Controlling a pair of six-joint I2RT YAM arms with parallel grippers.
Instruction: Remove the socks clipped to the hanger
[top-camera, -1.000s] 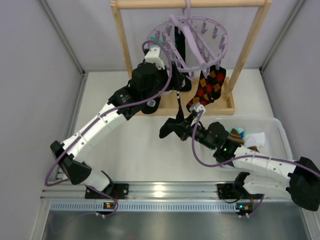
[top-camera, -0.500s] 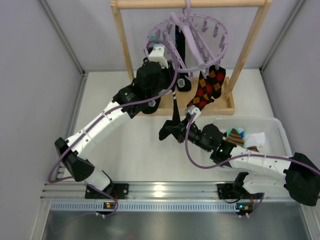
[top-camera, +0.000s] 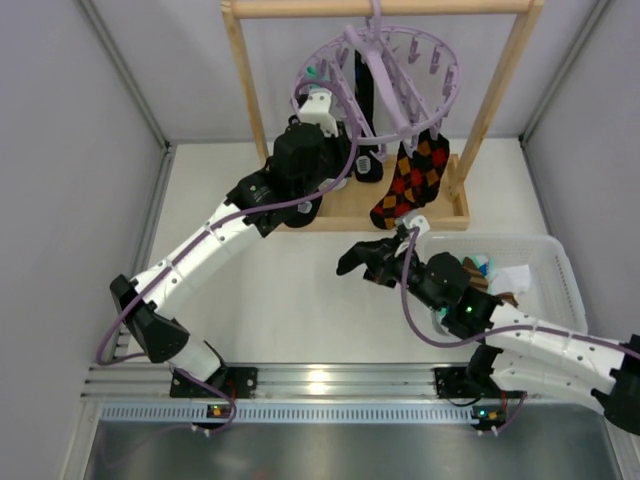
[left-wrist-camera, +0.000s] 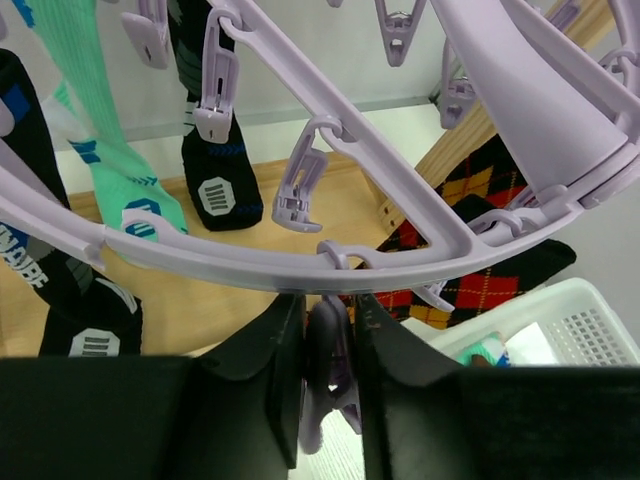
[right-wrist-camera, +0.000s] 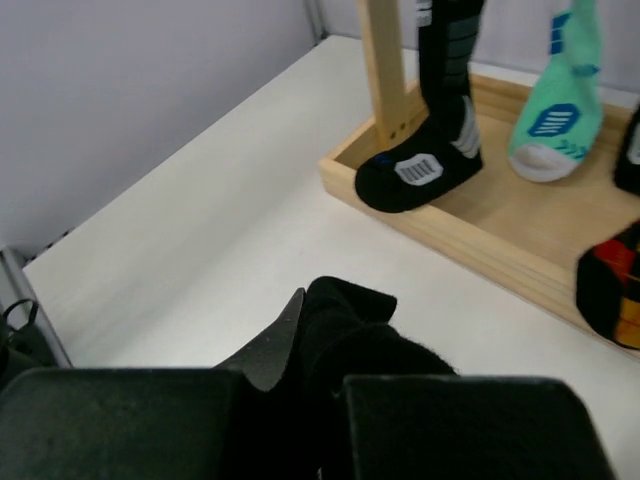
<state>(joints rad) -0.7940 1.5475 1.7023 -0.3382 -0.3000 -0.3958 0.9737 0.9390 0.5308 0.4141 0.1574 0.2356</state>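
Observation:
The lavender hanger (top-camera: 453, 88) hangs from the wooden rack. In the left wrist view my left gripper (left-wrist-camera: 328, 312) is shut on one of its clip pegs (left-wrist-camera: 325, 360), just under the ring (left-wrist-camera: 250, 262). That peg holds no sock. Still clipped are a black sock (left-wrist-camera: 220, 190), a teal-white sock (left-wrist-camera: 130, 190), another black sock (left-wrist-camera: 70, 295) and the argyle pair (top-camera: 410, 180). My right gripper (top-camera: 372, 262) is shut on a loose black sock (right-wrist-camera: 350, 320), high over the table and left of the basket.
The wooden frame rack (top-camera: 245, 95) has a shallow wooden base tray (top-camera: 345, 212) under the hanging socks. A white basket (top-camera: 562, 268) with several socks in it stands at the right. Grey walls close in both sides.
My left gripper has shut on the clip peg. The black sock came free of the hanger, and my right gripper carried it right toward the basket.

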